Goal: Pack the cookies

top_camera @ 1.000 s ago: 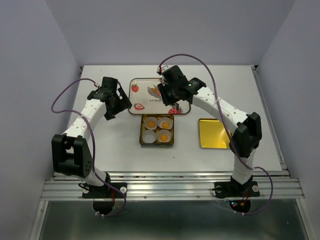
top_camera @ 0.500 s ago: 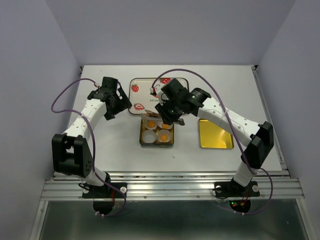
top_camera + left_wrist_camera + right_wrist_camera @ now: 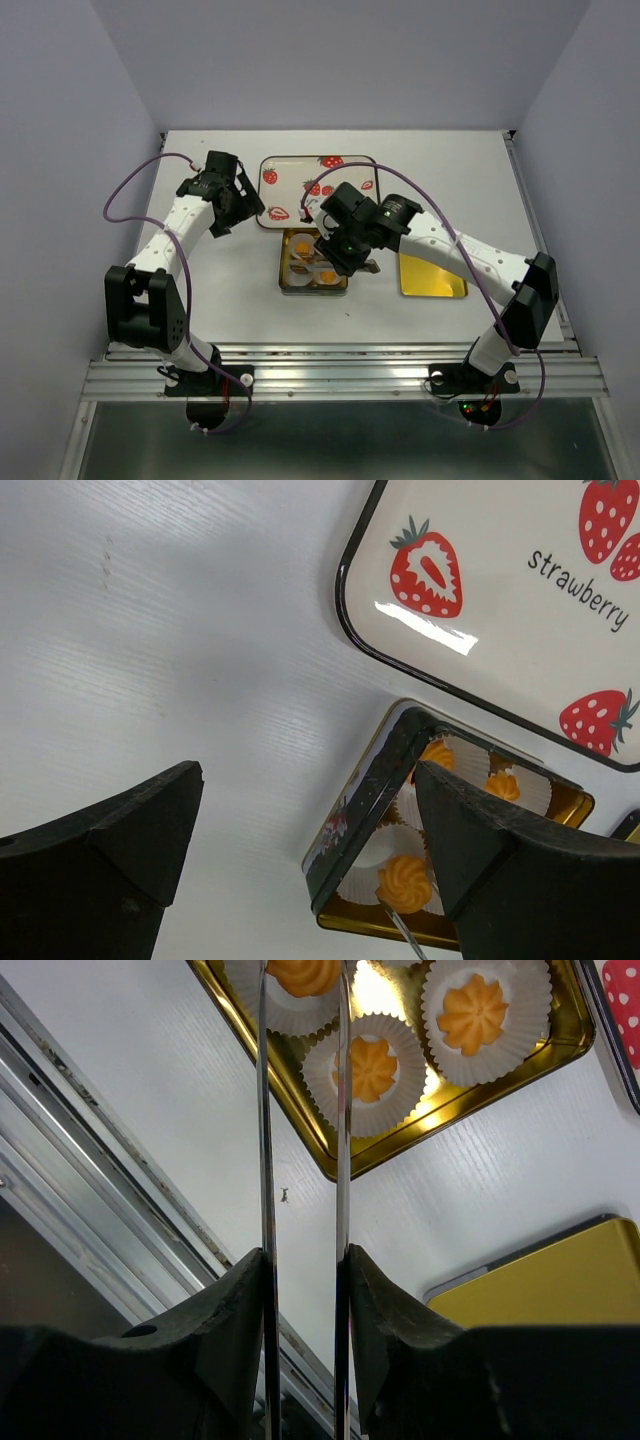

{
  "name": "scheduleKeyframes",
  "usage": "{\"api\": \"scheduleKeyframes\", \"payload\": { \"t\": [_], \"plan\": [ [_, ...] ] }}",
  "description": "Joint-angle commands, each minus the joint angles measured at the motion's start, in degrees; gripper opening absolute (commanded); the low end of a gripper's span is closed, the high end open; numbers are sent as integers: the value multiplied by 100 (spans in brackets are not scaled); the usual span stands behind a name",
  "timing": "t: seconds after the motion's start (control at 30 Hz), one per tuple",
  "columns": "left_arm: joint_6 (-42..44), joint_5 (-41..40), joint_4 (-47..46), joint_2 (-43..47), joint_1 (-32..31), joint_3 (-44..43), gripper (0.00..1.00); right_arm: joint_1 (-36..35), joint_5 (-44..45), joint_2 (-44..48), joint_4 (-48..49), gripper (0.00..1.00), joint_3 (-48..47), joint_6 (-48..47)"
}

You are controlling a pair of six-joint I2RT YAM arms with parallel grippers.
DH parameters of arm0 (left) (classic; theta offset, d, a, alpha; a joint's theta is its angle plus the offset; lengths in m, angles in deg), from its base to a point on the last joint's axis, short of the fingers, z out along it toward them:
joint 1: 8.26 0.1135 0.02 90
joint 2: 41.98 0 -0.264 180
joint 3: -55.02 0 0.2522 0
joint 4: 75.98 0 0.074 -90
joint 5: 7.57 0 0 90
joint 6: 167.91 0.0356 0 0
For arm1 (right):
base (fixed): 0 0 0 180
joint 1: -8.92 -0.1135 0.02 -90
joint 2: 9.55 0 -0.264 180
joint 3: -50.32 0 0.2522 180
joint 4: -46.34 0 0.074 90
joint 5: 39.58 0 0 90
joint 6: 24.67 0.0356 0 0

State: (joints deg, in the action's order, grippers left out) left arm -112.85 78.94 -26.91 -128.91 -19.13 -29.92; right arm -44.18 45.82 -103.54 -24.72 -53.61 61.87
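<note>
A small gold tin (image 3: pixel 284 262) holds white paper cups with orange cookies. My right gripper (image 3: pixel 338 262) hangs over it, shut on metal tweezers (image 3: pixel 265 1140). The tweezers' tips pinch one cookie (image 3: pixel 303 972) over the near-left cup. Three more cookies (image 3: pixel 371 1068) (image 3: pixel 474 1012) lie in cups beside it. In the left wrist view the pinched cookie (image 3: pixel 404 880) is down in its cup, with other cookies (image 3: pixel 437 752) (image 3: pixel 502 785) behind. My left gripper (image 3: pixel 240 205) is open and empty, left of the tin and above the table; it also shows in the left wrist view (image 3: pixel 305 780).
A white strawberry-print tray (image 3: pixel 318 165) lies just behind the tin. The gold tin lid (image 3: pixel 432 278) lies right of the tin, under my right forearm. The table's near edge has a metal rail (image 3: pixel 90 1160).
My right gripper has moved from over the strawberry tray toward the near side and down over the tin, carrying the tweezers. The left arm has barely moved.
</note>
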Motion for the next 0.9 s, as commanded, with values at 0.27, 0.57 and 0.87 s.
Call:
{"api": "scheduleKeyframes", "payload": {
  "t": [0.27, 0.57, 0.87],
  "plan": [
    [84, -161, 55, 124, -38, -89, 99, -121, 38, 66, 201, 38, -53, -49],
    [84, -170, 64, 186, -38, 7, 99, -227, 29, 13, 263, 39, 35, 4],
    [49, -161, 2, 282, -38, 95, 99, -279, 223, -84, 298, 39, 123, 109]
  ]
}}
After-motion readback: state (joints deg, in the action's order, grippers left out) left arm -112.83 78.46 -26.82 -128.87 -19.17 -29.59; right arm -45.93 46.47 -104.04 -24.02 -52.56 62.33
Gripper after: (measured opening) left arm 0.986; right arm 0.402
